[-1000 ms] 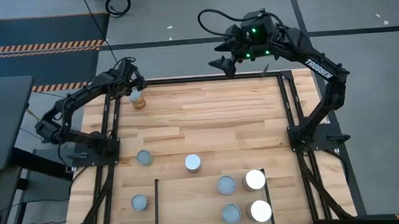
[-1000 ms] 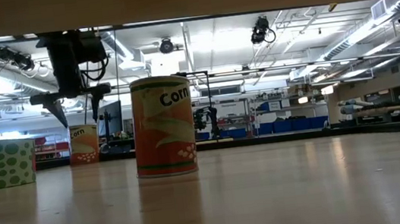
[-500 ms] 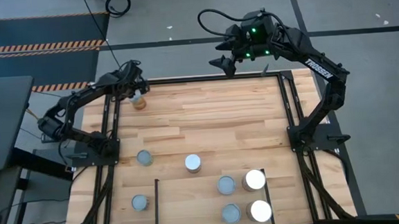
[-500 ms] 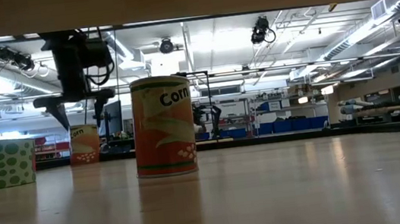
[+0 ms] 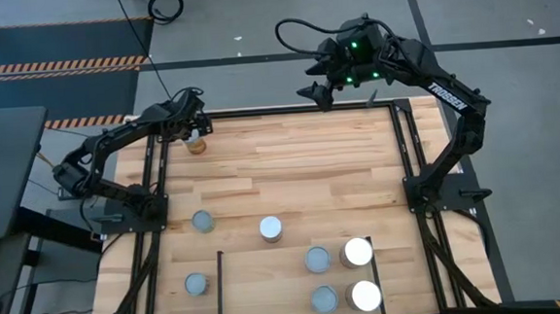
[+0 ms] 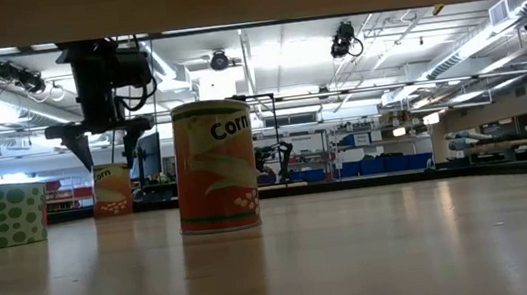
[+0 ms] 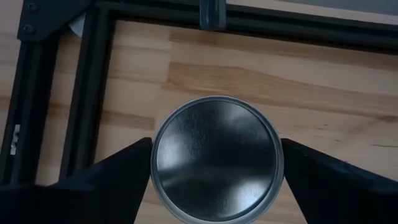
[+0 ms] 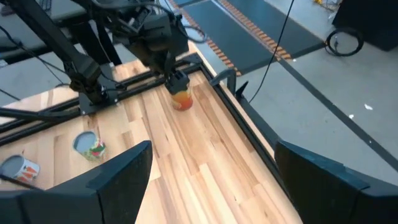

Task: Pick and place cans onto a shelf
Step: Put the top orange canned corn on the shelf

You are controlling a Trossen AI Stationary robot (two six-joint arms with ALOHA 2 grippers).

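While scanning outward from the near edge of the desk: first the shelf, a light board between thin black rails, raised above the desk at that edge. Standing upright on the shelf's right half, four cans in a loose square: front grey can and front white-gleaming can nearest, rear grey can and rear white-gleaming can just behind them. Outside the shelf's left rail, alone on the desk, a grey-topped can.

Just beyond the shelf's far end, upright, the Corn can. Farther left of the shelf and a little deeper, the green-dotted can.

Well beyond the shelf, at the desk's far left corner, the orange can, upright beside the black frame. Directly over it, the left end effector, pointing down, fingers spread apart wider than the lid, tips just above the can's top, clamped on nothing.

Farthest from the shelf, past the desk's far edge and off to the right of its middle, the right end effector, raised, fingers wide apart, nothing between them.
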